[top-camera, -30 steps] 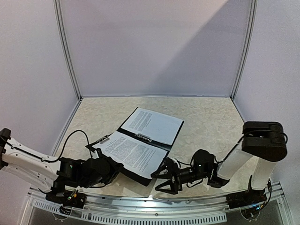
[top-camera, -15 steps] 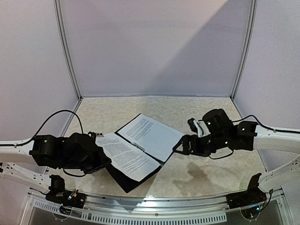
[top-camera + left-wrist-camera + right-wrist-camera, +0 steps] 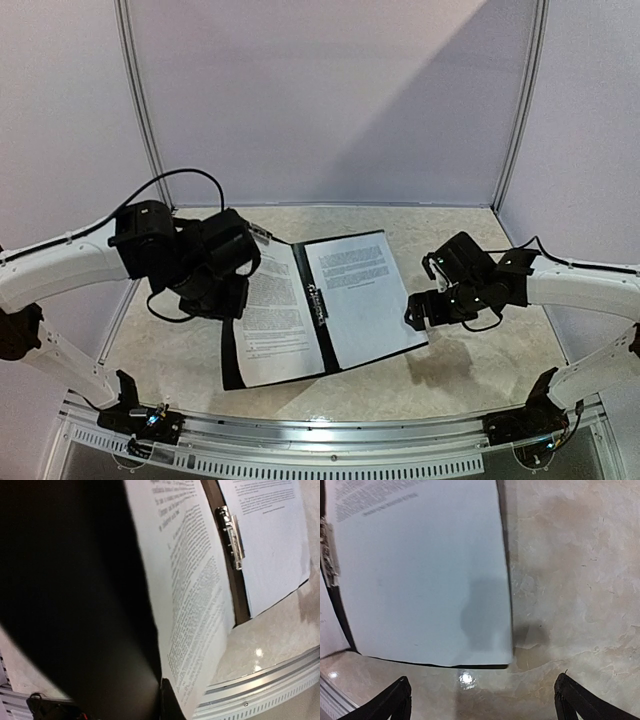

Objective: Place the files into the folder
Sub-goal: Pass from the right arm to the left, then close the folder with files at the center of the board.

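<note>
Closing step: files (image 3: pixel 365 290) lie in the folder (image 3: pixel 229 362).
Seemingly the left gripper (image 3: pixel 225 278) pinches its left cover, next swung shut; right gripper (image 3: pixel 420 310) open.

Folder (image 3: pixel 312 295) lies open in middle of table (image 3: pixel 450 240), files (image 3: pixel 365 285) on both halves. Left arm (image 3: pixel 190 255) hangs high over folder's left half and blocks way in from left. Right gripper (image 3: pixel 482 680) floats wide open just beside folder's right edge, bare table under it. More bare table behind folder, on right side, along front. Back wall (image 3: pixel 330 100) and side walls shut table in.
</note>
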{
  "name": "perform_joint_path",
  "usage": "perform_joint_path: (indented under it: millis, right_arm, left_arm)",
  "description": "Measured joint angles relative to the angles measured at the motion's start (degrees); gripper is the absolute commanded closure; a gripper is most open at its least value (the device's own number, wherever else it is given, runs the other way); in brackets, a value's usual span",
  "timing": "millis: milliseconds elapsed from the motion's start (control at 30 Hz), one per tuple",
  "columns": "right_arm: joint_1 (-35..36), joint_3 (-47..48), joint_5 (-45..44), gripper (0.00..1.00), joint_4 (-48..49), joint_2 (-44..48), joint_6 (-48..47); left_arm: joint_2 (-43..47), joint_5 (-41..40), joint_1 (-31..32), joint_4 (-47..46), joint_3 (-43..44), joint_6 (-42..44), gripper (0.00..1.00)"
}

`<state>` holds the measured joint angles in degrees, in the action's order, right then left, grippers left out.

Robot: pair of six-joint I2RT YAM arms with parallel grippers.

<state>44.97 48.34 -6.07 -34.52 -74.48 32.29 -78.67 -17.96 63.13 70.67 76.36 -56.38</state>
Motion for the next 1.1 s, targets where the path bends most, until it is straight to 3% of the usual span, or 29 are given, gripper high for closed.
perform_joint_path:
  millis: [233,367,467,733,800,933,1100]
  right_arm:
    - [-8.68,-0.26,4.79,0.01,4.17,-9.05,-2.99]
    - [-11.96,0.83,8.13,0.01,6.69,-14.73,-4.42]
    - [-12.37,2.40,10.12,0.01,9.14,-17.62,-5.66]
    - [-15.15,7.63,18.51,0.01,15.08,-25.51,-7.41]
    - [-15.85,7.58,20.00,0.01,15.30,-25.51,-7.54]
    - [-17.68,5.20,21.03,0.01,14.82,-23.04,-7.30]
    - [-23.12,0.13,17.79,0.01,11.56,-12.96,-5.20]
  left_arm:
    - [-7.32,-0.02,-5.60,1.75,10.08,9.31,1.00]
    - [-12.48,1.81,-9.05,-0.09,10.91,12.90,0.73]
    - [-16.09,3.34,-10.62,-3.02,13.62,15.28,0.40]
    - [-23.30,14.51,-11.30,-22.75,21.49,19.52,0.15]
    - [-26.27,17.18,-11.30,-26.60,23.41,19.02,0.02]
    - [-35.65,21.27,-11.06,-31.63,32.79,18.16,0.01]
    - [-48.98,24.20,-9.66,-36.72,46.58,17.25,0.00]
